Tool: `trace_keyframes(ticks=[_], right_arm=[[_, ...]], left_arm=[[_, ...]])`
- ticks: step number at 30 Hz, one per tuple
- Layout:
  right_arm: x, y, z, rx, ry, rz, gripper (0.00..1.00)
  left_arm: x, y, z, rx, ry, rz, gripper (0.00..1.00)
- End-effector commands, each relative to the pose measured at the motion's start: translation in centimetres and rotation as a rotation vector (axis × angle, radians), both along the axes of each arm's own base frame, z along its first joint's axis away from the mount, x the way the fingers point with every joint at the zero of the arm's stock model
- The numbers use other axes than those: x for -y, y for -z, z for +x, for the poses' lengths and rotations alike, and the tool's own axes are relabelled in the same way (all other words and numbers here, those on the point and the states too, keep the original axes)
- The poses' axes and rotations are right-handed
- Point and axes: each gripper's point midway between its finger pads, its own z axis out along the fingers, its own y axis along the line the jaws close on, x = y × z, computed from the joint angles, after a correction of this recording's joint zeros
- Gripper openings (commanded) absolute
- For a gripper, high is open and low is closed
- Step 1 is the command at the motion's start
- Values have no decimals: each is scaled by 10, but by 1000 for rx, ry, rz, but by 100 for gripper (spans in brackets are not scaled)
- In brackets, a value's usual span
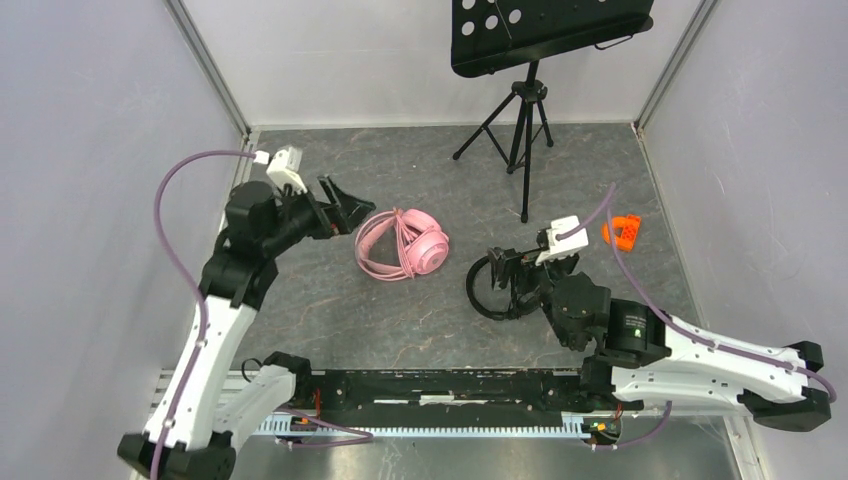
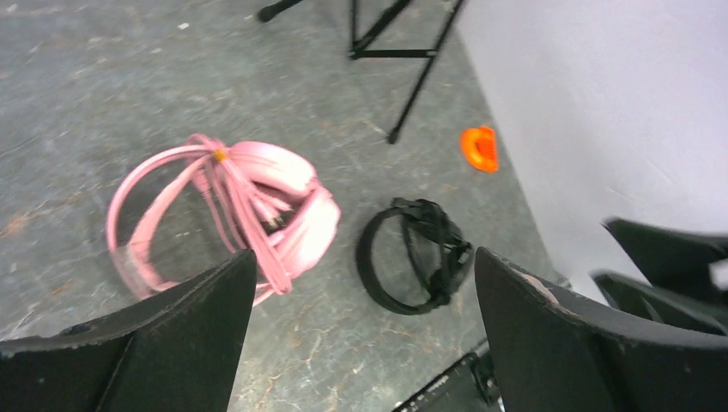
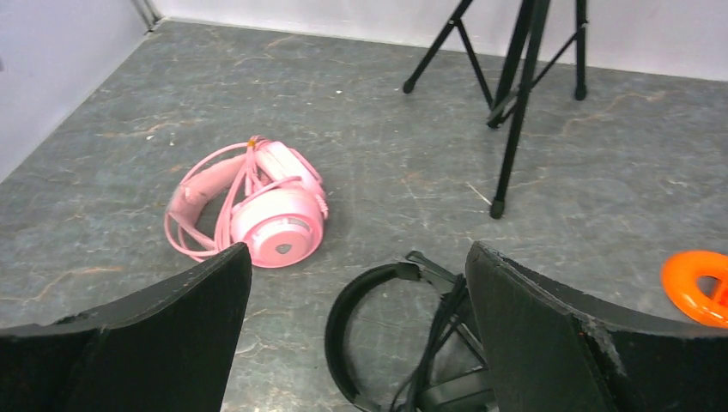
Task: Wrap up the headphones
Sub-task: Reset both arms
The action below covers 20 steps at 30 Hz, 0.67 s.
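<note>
Apparently we are near the end: our left jaws and right jaws stand wide open, holding nothing. The pink headset lies just ahead of the left jaws, cable looped over its band. The black headset, cable seemingly bundled too, lies below the right jaws. We count two headsets and one orange piece.

place: robotics lab cell | cues: white panel walls; aluminium corner posts; arm mounting rail

Pink headset; black headset, perhaps wrapped
</note>
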Motion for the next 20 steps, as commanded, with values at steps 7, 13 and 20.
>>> trace_keyframes(ticks=[7, 13, 20], right_arm=[[25, -12, -14, 41, -69, 80, 98], [28, -5, -19, 36, -96, 141, 98], [29, -3, -20, 24, -89, 160, 98]], left_arm=[[11, -61, -77, 332, 216, -56, 100], [5, -41, -76, 358, 180, -32, 100], [5, -31, -73, 328, 178, -22, 100]])
